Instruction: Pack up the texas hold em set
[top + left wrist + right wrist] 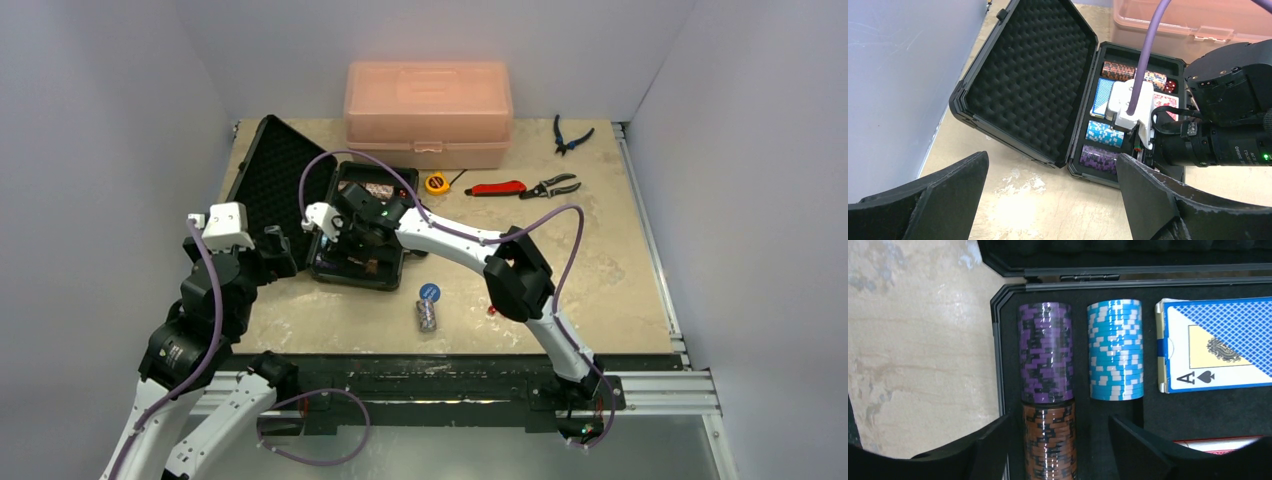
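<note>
- Where the table [620, 300] lies nearest the arm bases, 1 loose chip stack [427, 317] rests on its side, outside the case, with 1 blue disc [429, 292] just behind it.
- Left gripper [1050, 165]: released, fingers wide, nothing between them, near the lid's near edge.
- Black case [1143, 52]: open flat, centre-left of the table, with its foam lid [1033, 75] laid out to the left.
- Right gripper [1058, 422]: inside the tray, jaws apart, straddling 1 brown chip stack [1048, 445] with a gap on each side; not gripping.
- Tray contents: 1 purple stack [1044, 350] end to end with the brown one; 1 light-blue stack [1114, 350] in the next slot; 1 blue card deck [1218, 345]; 1 red deck [1218, 444], edge only; 1 further brown stack [1120, 71]; 1 red die [1171, 86].
- Beyond the case: 1 yellow tape measure [436, 183], 1 red-handled tool [497, 188], 1 pair of pliers [552, 186], 1 pair of blue-handled cutters [568, 135].
- Back wall: 1 pink plastic box [428, 110], lid closed.
</note>
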`<move>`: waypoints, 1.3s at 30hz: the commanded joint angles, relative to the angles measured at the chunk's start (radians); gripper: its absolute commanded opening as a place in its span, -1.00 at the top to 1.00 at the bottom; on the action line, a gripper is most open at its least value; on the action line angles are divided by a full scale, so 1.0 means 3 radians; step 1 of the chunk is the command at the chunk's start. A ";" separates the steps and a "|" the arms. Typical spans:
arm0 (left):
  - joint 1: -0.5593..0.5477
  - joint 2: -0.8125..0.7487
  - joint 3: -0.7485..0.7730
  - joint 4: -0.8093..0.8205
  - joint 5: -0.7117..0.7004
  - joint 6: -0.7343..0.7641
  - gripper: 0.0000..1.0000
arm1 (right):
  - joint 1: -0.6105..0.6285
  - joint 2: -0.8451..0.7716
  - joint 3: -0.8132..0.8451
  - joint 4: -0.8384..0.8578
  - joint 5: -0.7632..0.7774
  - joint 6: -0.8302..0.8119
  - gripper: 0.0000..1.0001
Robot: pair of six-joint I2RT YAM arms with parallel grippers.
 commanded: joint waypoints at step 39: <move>-0.0008 0.0044 -0.0018 0.0068 -0.0006 -0.0043 -1.00 | -0.0125 -0.0924 -0.1613 0.1141 0.0179 0.1015 0.72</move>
